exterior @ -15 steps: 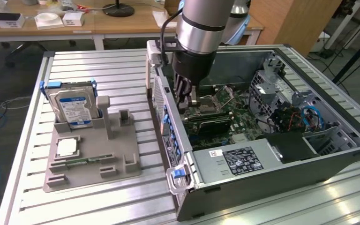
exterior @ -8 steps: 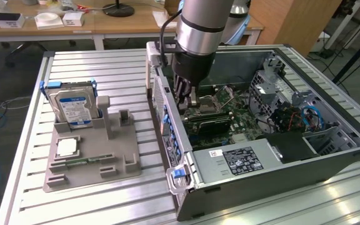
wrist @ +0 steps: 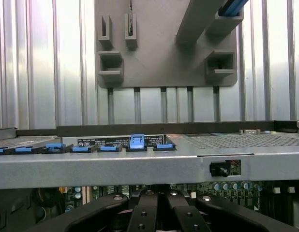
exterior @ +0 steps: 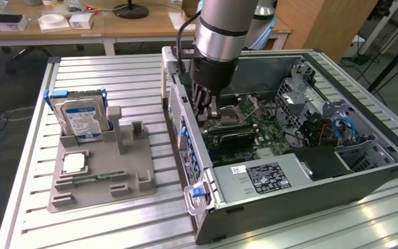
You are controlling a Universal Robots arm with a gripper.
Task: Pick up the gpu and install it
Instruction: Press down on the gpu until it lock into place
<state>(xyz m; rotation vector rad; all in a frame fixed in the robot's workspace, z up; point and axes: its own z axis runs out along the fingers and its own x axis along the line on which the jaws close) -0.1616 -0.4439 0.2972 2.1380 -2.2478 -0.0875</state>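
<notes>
So the arm's gripper point(exterior: 209, 115) is down inside the open PC case point(exterior: 323, 181), in the middle of the exterior view, right next to the case's left-hand wall with the blue clips point(exterior: 188, 150). It hangs over the motherboard point(exterior: 271, 136).

Just below and to the right of it there's a dark flat card on the board, which I take to be the gpu point(exterior: 235, 137). It's low in the case and tucked close to the gripper. The claw isn't pinching it, but honestly I can't tell if it's touching it, because the tips are buried behind the case wall. In the wrist view the gripper point(wrist: 161, 212) sits at the bottom centre with its ends cut off. It's closed, with nothing in it.

The wrist view also looks over the case edge point(wrist: 140, 166). One blue clip point(wrist: 137, 141) there stands taller than the others in the row.

On the left of the exterior view is the grey holder point(exterior: 102, 189) on the ribbed table point(exterior: 116, 228). A hard drive point(exterior: 81, 119) stands upright at the holder's far end, a square chip point(exterior: 73, 164) lies flat further forward, and a green memory stick point(exterior: 88, 178) lies in front of that. The same holder point(wrist: 164, 48) shows at the top of the wrist view, beyond the case.
</notes>
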